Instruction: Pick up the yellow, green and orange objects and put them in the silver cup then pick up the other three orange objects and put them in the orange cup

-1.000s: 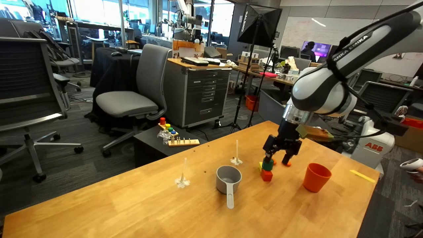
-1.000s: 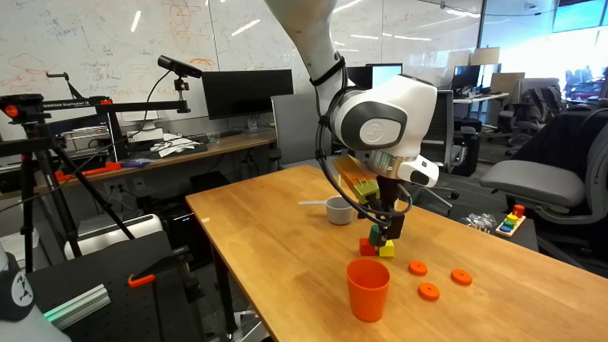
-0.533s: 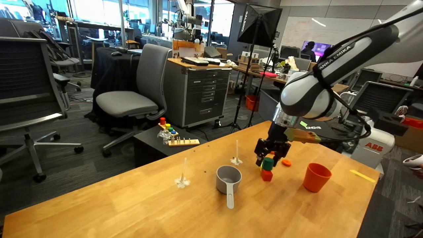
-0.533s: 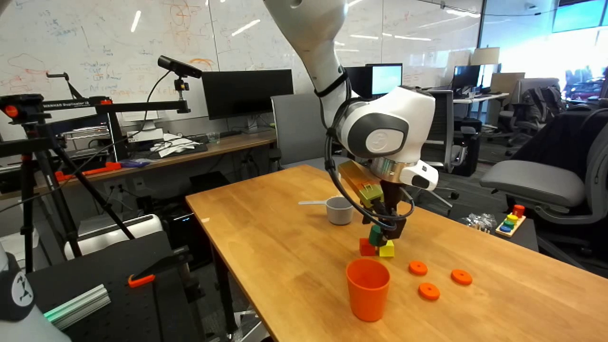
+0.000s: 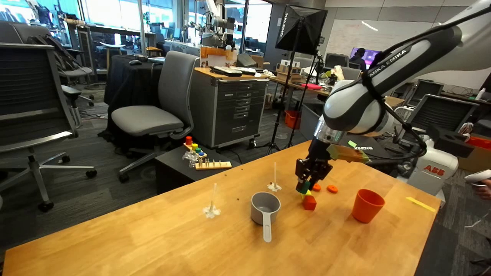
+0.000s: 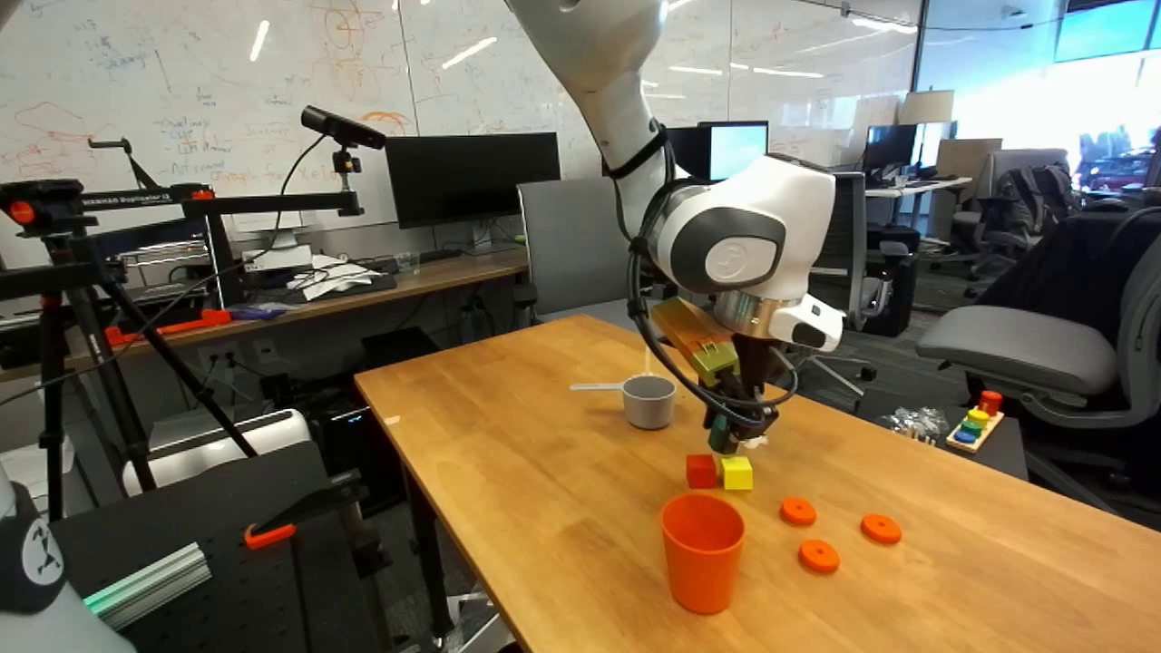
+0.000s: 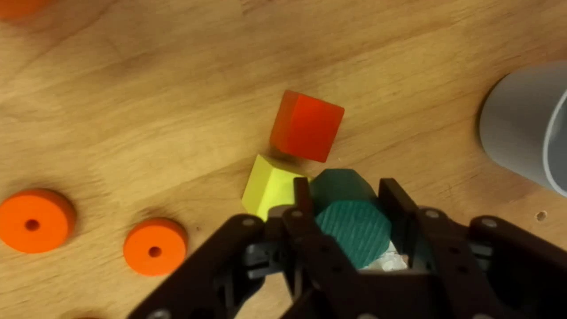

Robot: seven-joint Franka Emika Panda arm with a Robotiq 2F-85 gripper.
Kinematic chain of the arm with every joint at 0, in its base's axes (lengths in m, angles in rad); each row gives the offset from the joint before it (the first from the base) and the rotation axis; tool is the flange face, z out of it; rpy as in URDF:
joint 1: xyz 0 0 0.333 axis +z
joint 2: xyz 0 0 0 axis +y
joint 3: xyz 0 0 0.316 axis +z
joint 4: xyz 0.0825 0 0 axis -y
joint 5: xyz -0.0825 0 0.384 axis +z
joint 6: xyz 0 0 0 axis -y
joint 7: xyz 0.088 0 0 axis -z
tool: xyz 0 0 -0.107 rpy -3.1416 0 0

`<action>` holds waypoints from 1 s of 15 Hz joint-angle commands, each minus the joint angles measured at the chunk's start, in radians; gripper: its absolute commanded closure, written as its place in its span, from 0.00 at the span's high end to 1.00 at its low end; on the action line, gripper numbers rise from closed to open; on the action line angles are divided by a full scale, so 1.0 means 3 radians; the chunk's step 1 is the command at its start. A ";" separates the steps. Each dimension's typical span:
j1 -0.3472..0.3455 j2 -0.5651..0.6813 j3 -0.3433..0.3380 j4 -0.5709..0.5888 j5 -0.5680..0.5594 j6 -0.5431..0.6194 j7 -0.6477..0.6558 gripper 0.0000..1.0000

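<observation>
My gripper (image 7: pixel 345 188) has its fingers on either side of the green object (image 7: pixel 352 228), an eight-sided block, and is shut on it. In both exterior views the block hangs just above the table. Below it, the orange-red cube (image 7: pixel 312 126) and the yellow cube (image 7: pixel 277 188) rest side by side; a finger covers part of the yellow one. The silver cup (image 5: pixel 257 211), grey with a long handle, stands upright nearby and shows at the wrist view's right edge. The orange cup (image 6: pixel 703 567) is upright too. Three flat orange discs (image 6: pixel 798 511) lie apart from one another near it.
Two thin upright sticks, a nearer one (image 5: pixel 214 195) and a farther one (image 5: pixel 275 172), are taped to the wooden table (image 5: pixel 153 237). A strip of yellow tape (image 5: pixel 420 204) marks the table near its edge.
My gripper moved over to the green block, closed around it and took it off the orange-red and yellow cubes. Both cubes, both cups and the discs stayed put.
</observation>
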 commanded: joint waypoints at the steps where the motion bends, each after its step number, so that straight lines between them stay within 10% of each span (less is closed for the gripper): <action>1: 0.0006 -0.0002 0.0186 0.0164 0.0008 -0.0101 -0.0015 0.17; 8: 0.0121 0.0221 0.0686 0.0489 0.0098 -0.0164 -0.0183 0.17; 15: 0.0116 0.0306 0.0692 0.0532 0.0094 -0.0210 -0.0208 0.17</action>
